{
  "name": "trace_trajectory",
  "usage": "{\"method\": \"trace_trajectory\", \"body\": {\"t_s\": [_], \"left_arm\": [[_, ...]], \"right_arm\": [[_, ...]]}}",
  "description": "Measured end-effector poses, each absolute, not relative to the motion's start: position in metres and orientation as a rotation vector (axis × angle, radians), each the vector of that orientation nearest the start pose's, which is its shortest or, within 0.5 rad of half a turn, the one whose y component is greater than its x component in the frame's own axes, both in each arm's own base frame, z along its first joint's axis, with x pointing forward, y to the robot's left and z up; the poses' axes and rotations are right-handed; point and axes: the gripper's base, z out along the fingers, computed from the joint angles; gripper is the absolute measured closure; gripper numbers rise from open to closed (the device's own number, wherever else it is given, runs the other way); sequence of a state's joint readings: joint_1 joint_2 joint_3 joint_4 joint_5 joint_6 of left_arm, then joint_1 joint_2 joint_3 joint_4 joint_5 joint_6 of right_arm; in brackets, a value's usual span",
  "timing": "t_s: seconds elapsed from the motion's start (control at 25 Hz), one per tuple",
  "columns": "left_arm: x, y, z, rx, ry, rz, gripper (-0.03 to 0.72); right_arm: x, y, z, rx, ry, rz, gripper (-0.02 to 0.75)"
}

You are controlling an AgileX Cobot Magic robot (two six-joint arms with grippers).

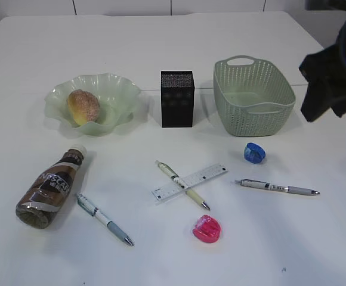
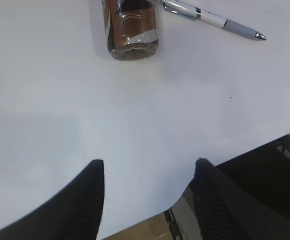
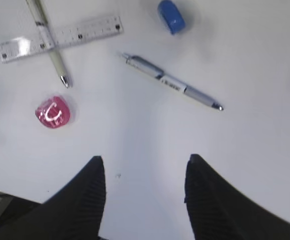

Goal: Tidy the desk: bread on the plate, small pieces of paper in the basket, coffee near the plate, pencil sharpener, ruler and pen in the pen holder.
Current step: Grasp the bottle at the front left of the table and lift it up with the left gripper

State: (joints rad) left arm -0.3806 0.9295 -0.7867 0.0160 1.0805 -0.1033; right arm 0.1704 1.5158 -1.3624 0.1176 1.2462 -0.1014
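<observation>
Both your jaws stand partly open and empty: the left gripper (image 2: 147, 200) hovers over bare table (image 1: 161, 47) near the coffee (image 1: 51, 190), which lies on its side at the left, and the right gripper (image 3: 145, 197) hangs above the grey pen (image 3: 172, 82), to the right of the blue sharpener (image 3: 171, 16) and the pink sharpener (image 3: 52, 112). The bread (image 1: 83, 107) already sits on the plate (image 1: 122, 89), no paper shows, and the ruler (image 1: 212, 173) lies under a green pen (image 1: 182, 185), so you seem to be at the stationery step. Next, lower the right jaws across the grey pen's barrel, then carry it forward and left to the pen holder (image 1: 177, 98) beside the basket (image 1: 253, 95).

matt white desk (image 1: 161, 36), translucent glassy plate (image 1: 125, 95), woven-look plastic basket (image 1: 253, 95)
</observation>
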Motion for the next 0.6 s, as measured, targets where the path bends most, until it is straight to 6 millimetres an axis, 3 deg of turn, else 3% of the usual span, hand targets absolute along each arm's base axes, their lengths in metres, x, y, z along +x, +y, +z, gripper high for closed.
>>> {"method": "trace_trajectory", "body": {"t_s": [0.16, 0.32, 0.52, 0.6], "left_arm": [[0.164, -0.064, 0.301, 0.387, 2.715, -0.11, 0.286], [0.193, -0.075, 0.313, 0.392, 2.725, -0.09, 0.287], [0.23, -0.086, 0.327, 0.408, 2.783, -0.025, 0.287], [0.243, -0.091, 0.329, 0.412, 2.804, -0.008, 0.287]], "right_arm": [[0.271, 0.058, 0.316, -0.356, 2.895, 0.196, 0.326], [0.236, 0.053, 0.306, -0.356, 2.926, 0.209, 0.326], [0.222, 0.051, 0.302, -0.354, 2.936, 0.219, 0.326], [0.202, 0.049, 0.293, -0.347, 2.954, 0.242, 0.326]]}}
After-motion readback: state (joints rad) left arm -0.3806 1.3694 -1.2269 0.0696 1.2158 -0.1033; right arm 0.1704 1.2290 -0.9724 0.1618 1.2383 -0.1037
